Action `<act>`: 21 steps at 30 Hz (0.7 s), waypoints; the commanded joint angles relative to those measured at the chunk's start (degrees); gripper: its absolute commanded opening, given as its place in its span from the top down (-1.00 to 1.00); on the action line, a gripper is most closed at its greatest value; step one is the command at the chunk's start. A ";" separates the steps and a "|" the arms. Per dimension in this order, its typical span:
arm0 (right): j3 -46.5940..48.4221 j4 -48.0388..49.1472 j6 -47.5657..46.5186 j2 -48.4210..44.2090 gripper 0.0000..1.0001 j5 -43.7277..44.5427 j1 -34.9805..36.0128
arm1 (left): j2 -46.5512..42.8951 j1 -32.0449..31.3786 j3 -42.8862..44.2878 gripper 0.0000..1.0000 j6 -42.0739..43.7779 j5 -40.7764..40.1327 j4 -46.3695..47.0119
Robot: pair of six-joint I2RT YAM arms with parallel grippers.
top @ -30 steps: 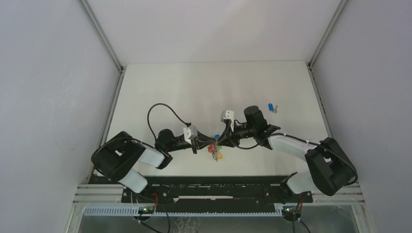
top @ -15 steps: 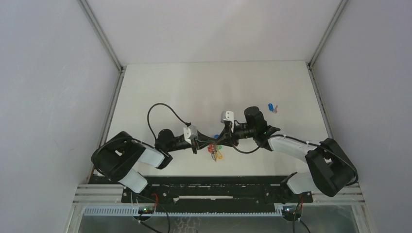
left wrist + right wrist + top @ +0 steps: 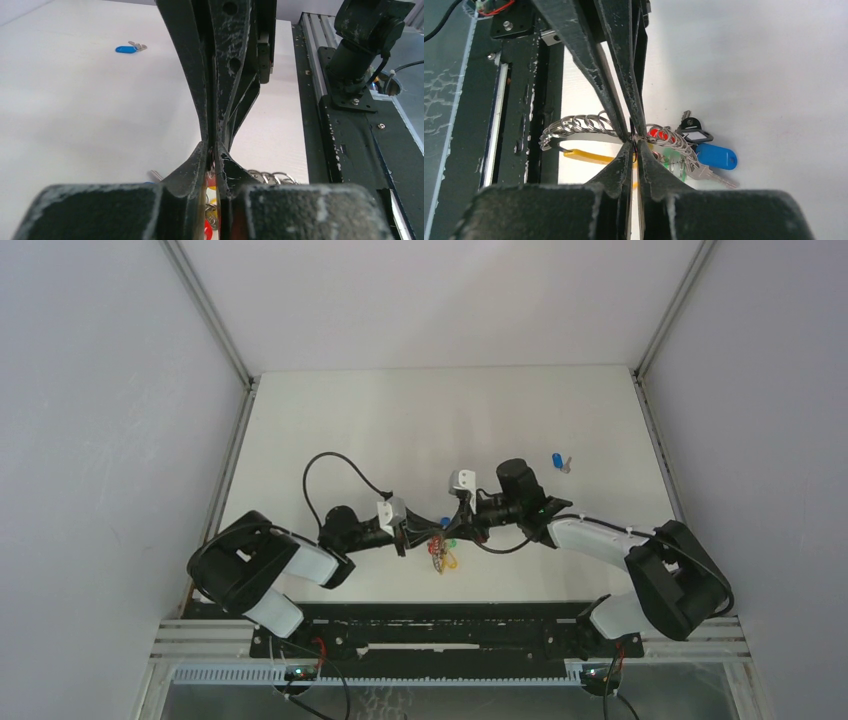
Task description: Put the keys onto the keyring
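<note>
The left gripper has its black, scuffed fingers pressed almost together, pinching the thin metal of the keyring at their tips. The right gripper meets it head on from the other side, its own dusty black fingers closed tight on the same spot of the ring, so the two pairs of tips touch nose to nose. Both sit low over the near middle of the white table.

The rest of the keyring spreads out around that pinch. A chain of small shiny silver loops curls off to one side, with a flat yellow strip just beneath it. On the other side a tight cluster hangs above the table: a red cap, a translucent green cap, a smooth rounded blue cap, a black framed tag and a bare silver key blade.

Well apart from both grippers, towards the far right of the table, a loose blue-capped key lies flat, its short silver blade showing
</note>
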 commanded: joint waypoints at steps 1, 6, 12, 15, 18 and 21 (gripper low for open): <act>6.93 -13.44 -1.82 -1.34 1.00 9.74 2.33 | -3.60 -0.15 -2.24 0.62 -0.37 -2.47 5.00; 16.25 -31.67 -2.35 0.18 1.00 21.70 5.40 | -6.88 1.25 -5.86 0.34 0.28 -5.55 4.96; 27.99 -49.71 -1.68 3.70 1.00 32.15 10.04 | -5.68 1.44 -6.95 0.29 0.28 -5.68 4.96; 35.90 -59.82 -1.67 7.65 1.00 36.91 12.14 | -5.17 1.44 -6.83 0.28 0.20 -6.71 4.96; 41.42 -67.15 -1.99 10.97 1.00 41.01 13.64 | -5.36 1.44 -7.07 0.27 0.52 -8.66 4.96; 44.28 -70.53 -3.30 13.55 1.00 42.71 14.92 | -5.12 1.44 -6.95 0.26 0.57 -9.06 4.96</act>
